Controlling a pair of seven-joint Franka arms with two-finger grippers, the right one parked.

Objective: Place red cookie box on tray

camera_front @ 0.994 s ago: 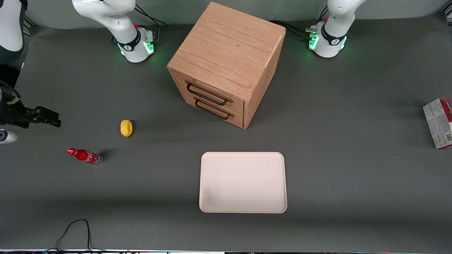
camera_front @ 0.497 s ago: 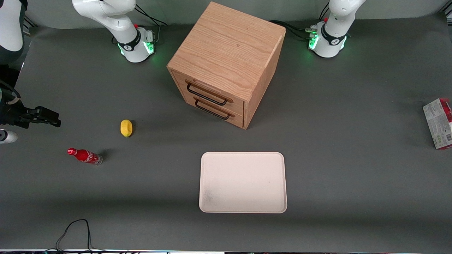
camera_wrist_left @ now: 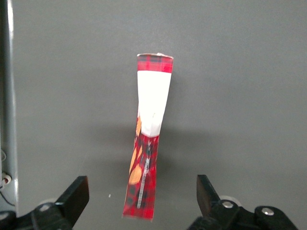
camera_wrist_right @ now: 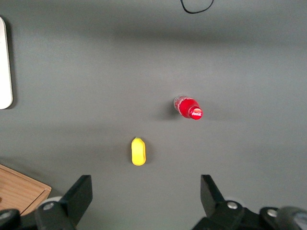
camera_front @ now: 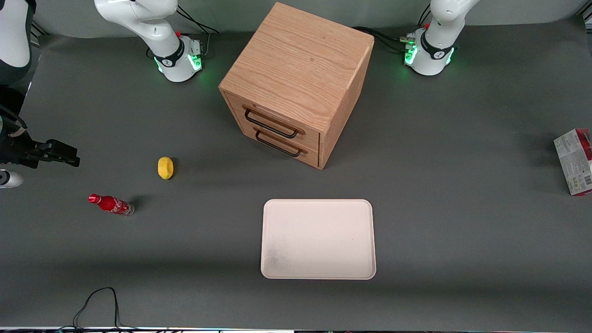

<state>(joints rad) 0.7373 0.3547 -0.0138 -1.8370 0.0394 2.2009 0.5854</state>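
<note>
The red cookie box (camera_front: 575, 162) stands on edge at the working arm's end of the worktop (camera_front: 462, 185), partly cut off by the front view's border and well apart from the tray (camera_front: 318, 239). From the wrist, the pincer (camera_wrist_left: 144, 199) hangs spread above the box, whose long axis seems to run between the fingers (camera_wrist_left: 76, 194).

Robot lab bench: grey mat (camera_front: 462, 222), two bolted arm bases (camera_front: 428, 53) with green lights, trailing cables (camera_front: 99, 303).

The box (camera_wrist_left: 146, 158) is standing on edge below the spread-fingered gripper (camera_wrist_left: 143, 201); the cream tray (camera_front: 318, 239) is lying flat, well apart.
</note>
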